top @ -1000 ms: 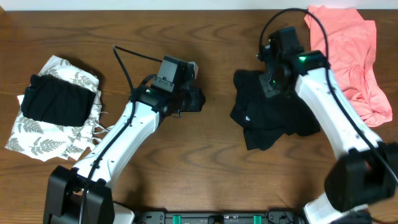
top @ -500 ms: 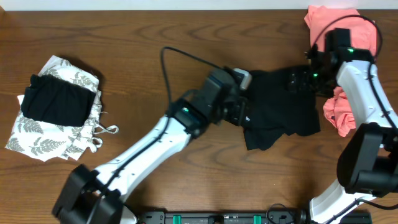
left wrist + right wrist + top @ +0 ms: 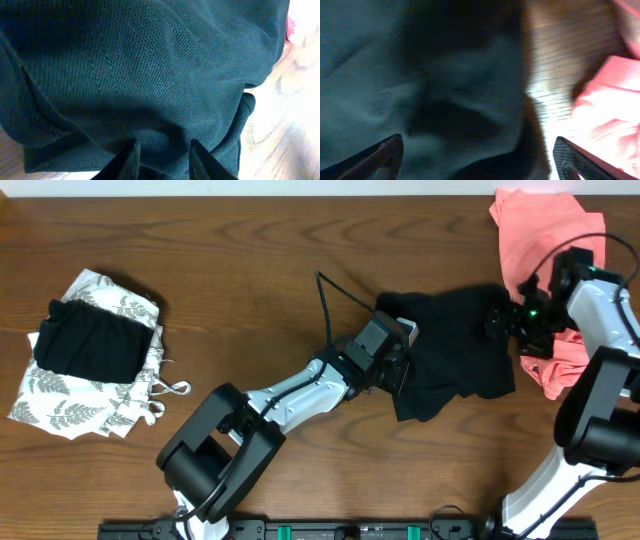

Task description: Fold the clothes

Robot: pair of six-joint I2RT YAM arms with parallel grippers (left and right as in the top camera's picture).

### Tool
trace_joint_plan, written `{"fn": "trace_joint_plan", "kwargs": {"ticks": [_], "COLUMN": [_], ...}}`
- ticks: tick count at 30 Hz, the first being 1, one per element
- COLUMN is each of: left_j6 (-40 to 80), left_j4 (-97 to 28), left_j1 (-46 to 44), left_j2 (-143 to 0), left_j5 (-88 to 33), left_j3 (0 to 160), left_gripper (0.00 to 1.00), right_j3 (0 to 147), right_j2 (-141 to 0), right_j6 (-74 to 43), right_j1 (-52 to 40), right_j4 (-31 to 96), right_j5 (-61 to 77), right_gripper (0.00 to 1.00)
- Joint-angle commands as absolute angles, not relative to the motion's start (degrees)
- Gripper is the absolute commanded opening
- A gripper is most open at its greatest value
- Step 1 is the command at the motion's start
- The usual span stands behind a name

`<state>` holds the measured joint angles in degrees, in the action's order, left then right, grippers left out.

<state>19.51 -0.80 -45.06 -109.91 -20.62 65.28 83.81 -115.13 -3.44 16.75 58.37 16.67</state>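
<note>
- at the near edge of the brown wooden table point(image 3: 250, 260), the white-and-black left arm is stretching diagonally away toward the right, and the right arm is rising along the right border.
- a little further in, at the left side, a white leaf-print garment point(image 3: 70, 405) is lying flat, well apart from both arms.
- on top of that leaf-print piece, a folded black garment point(image 3: 90, 345) is sitting.
- around mid-depth, right of centre, the black short-sleeved shirt of fine knit fabric point(image 3: 450, 350) is lying crumpled on the wood, with a lobe of it hanging toward the near side.
- the left gripper point(image 3: 395, 370) is meeting the shirt's left edge; in the left wrist view the left gripper point(image 3: 162, 150) is showing its fingers point(image 3: 132, 160) standing narrowly apart with the tips pressing against the dark cloth point(image 3: 150, 75). whether any fabric is being pinched between them i cannot tell.
- at the shirt's right edge, the right gripper point(image 3: 503, 320) is hovering; in the right wrist view the right gripper point(image 3: 477, 142) is spreading its fingers point(image 3: 385, 155) wide, gripping nothing, with the blurred dark shirt point(image 3: 420, 75) lying below them and bare wood and pink cloth showing to its right.
- just beside the shirt and running to the far right corner, a salmon-pink garment point(image 3: 550, 240) is lying loosely heaped, with the right arm crossing over its near part.
</note>
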Motion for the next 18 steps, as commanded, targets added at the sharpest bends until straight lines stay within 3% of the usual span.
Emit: {"fn": "trace_joint_plan", "kwargs": {"ticks": [1, 7, 13, 18], "left_j6": [19.75, 19.77, 19.75, 19.75], "left_j4": [-0.36, -0.36, -1.21, -1.61], "left_j1": [-45.01, -45.01, -45.01, -44.16], "left_j2": [-110.34, -110.39, -110.39, -110.39], "left_j5": [-20.75, -20.73, -20.73, -20.69], "left_j3": [65.47, 65.47, 65.47, 65.47], "left_gripper": [0.33, 0.33, 0.33, 0.33], "right_j3": [83.35, 80.62, 76.14, 76.01], "right_j2": [-116.88, -120.33, -122.17, -121.86], "right_j6": [-1.58, 1.52, 3.64, 8.01], "right_j1": [18.24, 18.31, 18.26, 18.15], "right_j4": [57.25, 51.7, 46.13, 46.02], "right_j5": [18.65, 23.31, 30.87, 38.48], "right_gripper": [0.95, 0.94, 0.77, 0.51]}}
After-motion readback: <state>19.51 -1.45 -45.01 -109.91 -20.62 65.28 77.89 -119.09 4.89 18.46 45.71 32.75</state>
